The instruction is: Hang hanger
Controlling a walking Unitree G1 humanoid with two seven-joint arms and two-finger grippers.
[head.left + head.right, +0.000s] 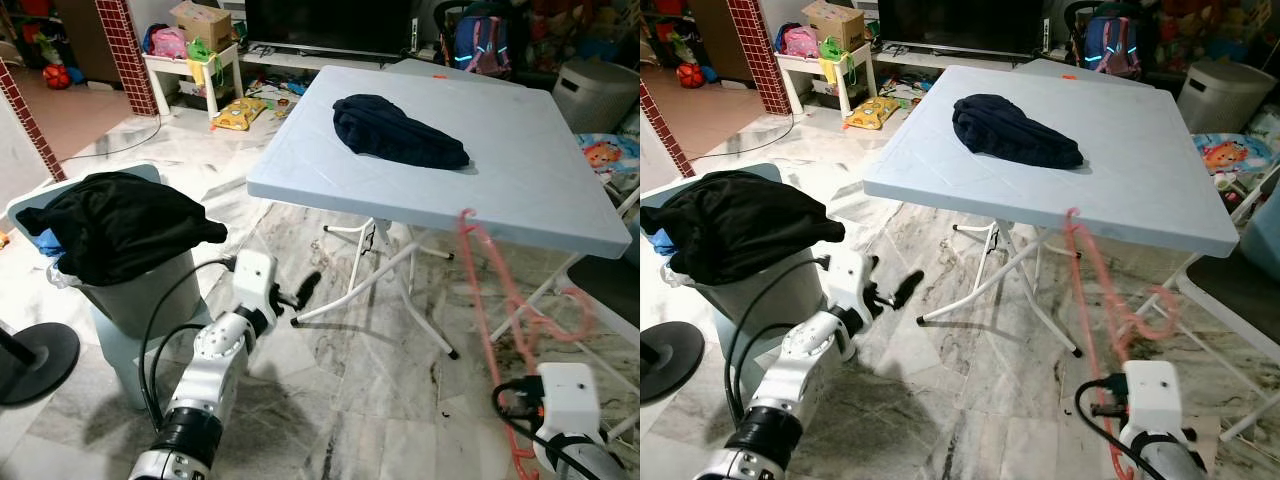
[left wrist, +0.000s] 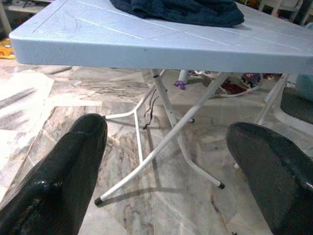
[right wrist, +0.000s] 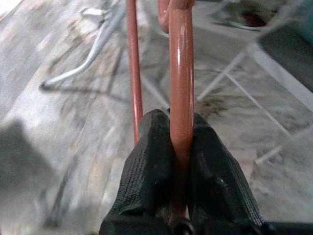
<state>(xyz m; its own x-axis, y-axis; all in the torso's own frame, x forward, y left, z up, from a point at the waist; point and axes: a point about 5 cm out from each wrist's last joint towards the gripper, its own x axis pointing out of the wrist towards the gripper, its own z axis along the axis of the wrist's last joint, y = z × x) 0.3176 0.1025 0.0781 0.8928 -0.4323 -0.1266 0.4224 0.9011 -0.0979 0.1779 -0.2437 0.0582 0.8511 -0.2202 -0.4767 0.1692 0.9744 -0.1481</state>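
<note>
Right wrist view: my right gripper [image 3: 180,147] is clenched on a bar of the pink hanger [image 3: 181,73].
Hook: free in the air in front of the near edge of the table [image 1: 540,215], toward its right corner, as far as I can tell.
Hanger body: slopes from the hook down to my claw, below the tabletop.
Left gripper [image 2: 166,171]: fingers spread, holding nothing, aimed under the table.
Progress: hanging isn't nearly done; the hanger is still held in the air.

Even, bright indoor light; soft shadows lie under the table [image 1: 560,190]. The right wrist view is blurred, perhaps by motion.
</note>
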